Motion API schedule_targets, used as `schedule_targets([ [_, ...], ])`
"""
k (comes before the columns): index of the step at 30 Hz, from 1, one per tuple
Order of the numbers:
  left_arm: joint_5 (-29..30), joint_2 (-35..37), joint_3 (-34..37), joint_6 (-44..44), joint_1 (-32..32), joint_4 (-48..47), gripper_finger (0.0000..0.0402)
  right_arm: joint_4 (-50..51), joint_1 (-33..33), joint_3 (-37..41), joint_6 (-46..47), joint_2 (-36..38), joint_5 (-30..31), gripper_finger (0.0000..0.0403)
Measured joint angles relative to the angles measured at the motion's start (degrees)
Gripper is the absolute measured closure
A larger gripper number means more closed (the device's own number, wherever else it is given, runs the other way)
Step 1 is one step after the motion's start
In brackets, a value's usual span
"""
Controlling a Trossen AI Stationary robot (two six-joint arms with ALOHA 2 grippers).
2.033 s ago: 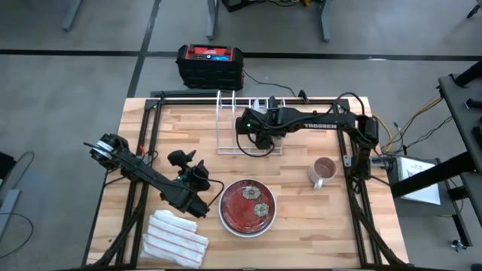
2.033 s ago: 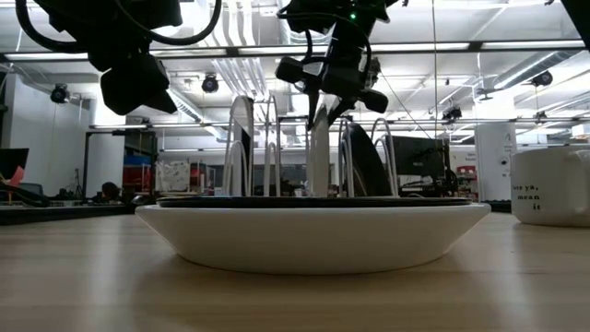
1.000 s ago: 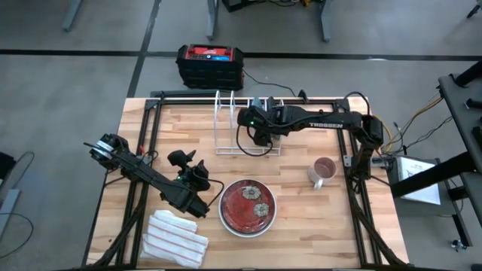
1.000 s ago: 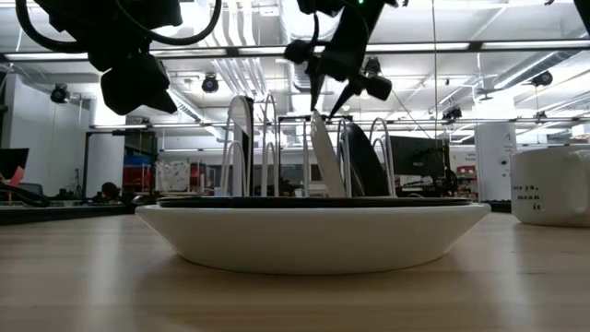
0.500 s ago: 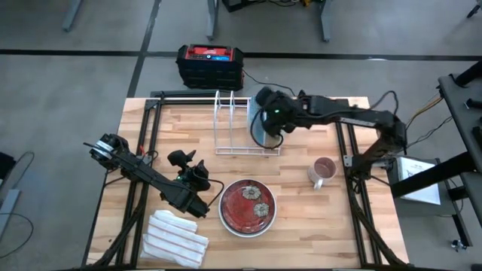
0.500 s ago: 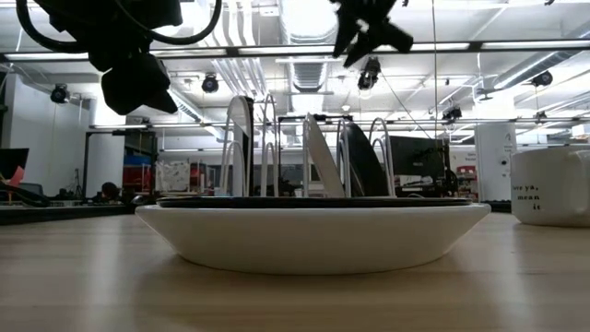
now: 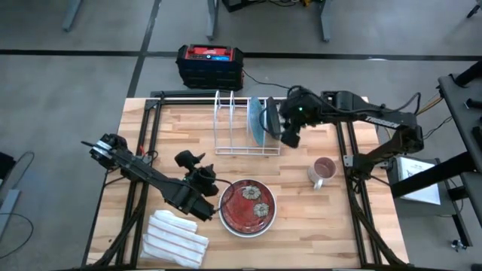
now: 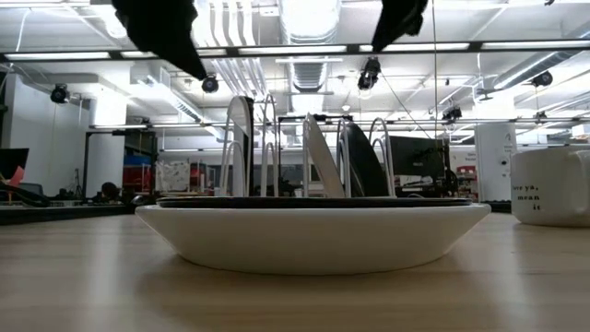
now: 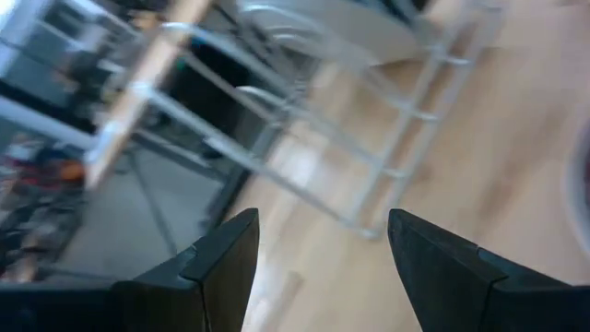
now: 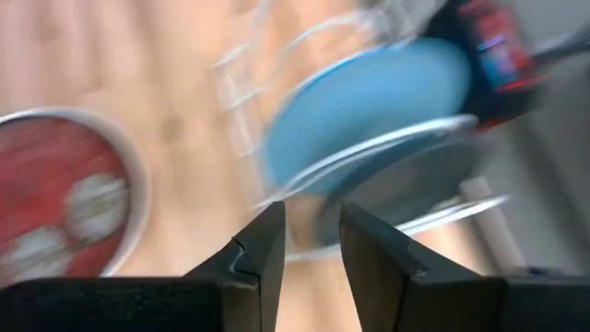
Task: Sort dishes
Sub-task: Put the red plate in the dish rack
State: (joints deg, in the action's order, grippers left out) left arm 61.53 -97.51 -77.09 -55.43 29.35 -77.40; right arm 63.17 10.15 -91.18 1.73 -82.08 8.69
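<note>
Plates in the rack [image 7: 245,128] sit beside the empty right tool [image 7: 289,135], its fingers slightly apart.

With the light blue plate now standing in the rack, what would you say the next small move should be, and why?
Probably the left gripper should come down to the red flowered plate and take hold of its near rim. That plate lies flat on the table, the only plate outside the wire rack, where the light blue plate already stands. The left gripper is partly open, well above the table and to the back left of it, while the right gripper is empty near the rack.
</note>
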Motion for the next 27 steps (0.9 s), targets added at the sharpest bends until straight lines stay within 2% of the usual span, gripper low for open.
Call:
schedule_targets([
  [4,-7.15,0.00,-2.23,8.90,0.02,8.63,0.0171,-0.22,-1.55,4.47,1.20,0.21,-6.01,0.0320],
  [9,-20.69,0.00,-1.10,20.03,0.54,23.44,0.0171,-1.89,-4.65,11.00,2.82,0.26,-7.74,0.0334],
  [11,-23.97,0.00,0.17,23.17,1.27,28.03,0.0171,-2.73,-6.33,13.62,4.91,0.26,-7.75,0.0338],
  [14,-26.02,0.00,2.07,26.35,2.32,34.21,0.0171,-5.91,-9.15,17.42,9.14,0.26,-7.77,0.0340],
  [19,-28.78,-0.41,4.18,27.31,3.40,39.46,0.0171,-13.42,-13.49,22.32,16.98,0.32,-7.79,0.0339],
  [23,-31.44,-1.51,7.00,29.38,3.48,46.76,0.0171,-19.65,-17.00,26.21,22.76,0.32,-7.76,0.0328],
  [27,-34.04,-3.88,8.23,30.25,3.47,48.71,0.0171,-25.82,-19.59,30.30,27.70,0.32,-7.72,0.0313],
])
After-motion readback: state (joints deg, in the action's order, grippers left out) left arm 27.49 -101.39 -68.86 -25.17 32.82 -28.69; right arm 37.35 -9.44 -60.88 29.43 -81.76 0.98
